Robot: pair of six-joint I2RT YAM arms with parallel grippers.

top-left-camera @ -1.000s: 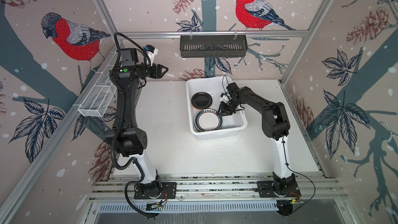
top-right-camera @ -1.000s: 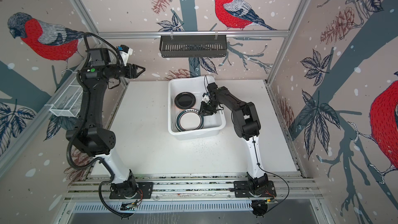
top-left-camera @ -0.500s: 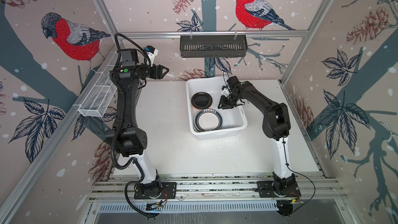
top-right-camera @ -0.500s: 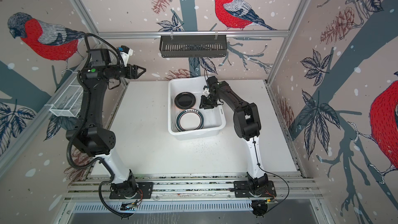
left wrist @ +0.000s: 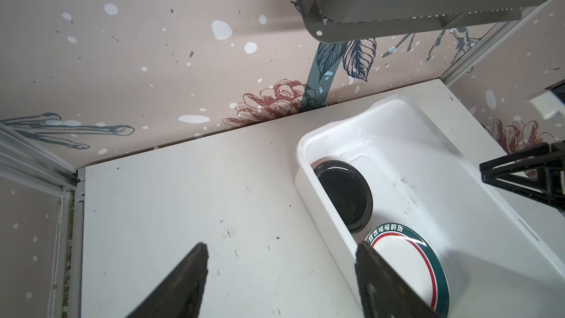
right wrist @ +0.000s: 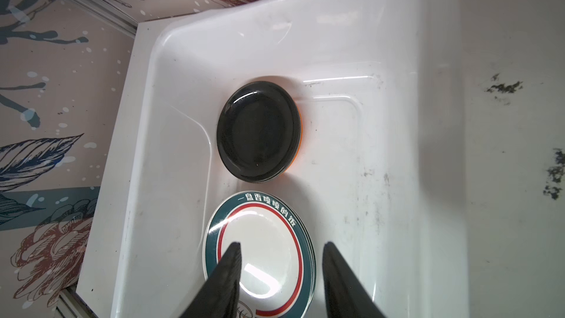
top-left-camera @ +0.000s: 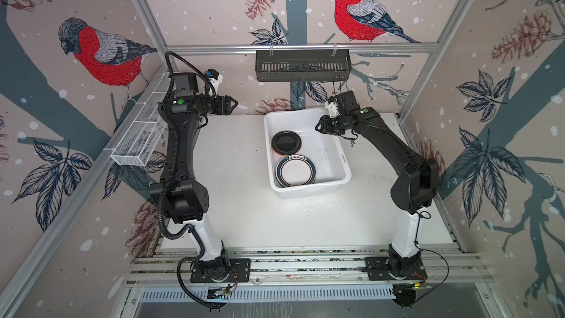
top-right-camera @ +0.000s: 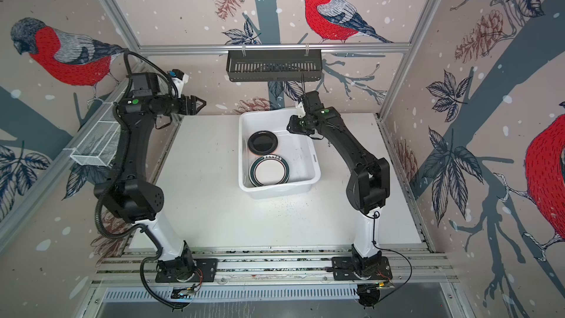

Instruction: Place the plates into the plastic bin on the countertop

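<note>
The plastic bin point(top-left-camera: 306, 192) stands on the countertop point(top-left-camera: 238, 178) toward the back wall, somewhat right of the middle in both top views, and plates lie inside it along its left wall. At the back sits a small black plate point(right wrist: 260, 133), flat, with a thin orange plate point(right wrist: 301, 131) peeking out from under one edge. Nearer the front, just beside it, lies a white plate with a dark green rim point(right wrist: 260, 234), a red ring and white lettering; further rims show under its edge, so it seems to top a stack, though the count cannot be read. The right half of the bin floor is bare and scuffed. The right gripper point(top-left-camera: 318, 126) hangs above the bin's back right corner, its jaws parted and nothing between them; in the right wrist view its fingers point(right wrist: 226, 279) frame the green-rimmed plate below without touching it. The left gripper point(top-left-camera: 233, 105) is held high near the back wall, well apart from the bin, jaws wide and empty. A black slotted rack point(top-left-camera: 302, 65) hangs on the back rail, and a white wire basket point(top-left-camera: 140, 136) on the left one.
</note>
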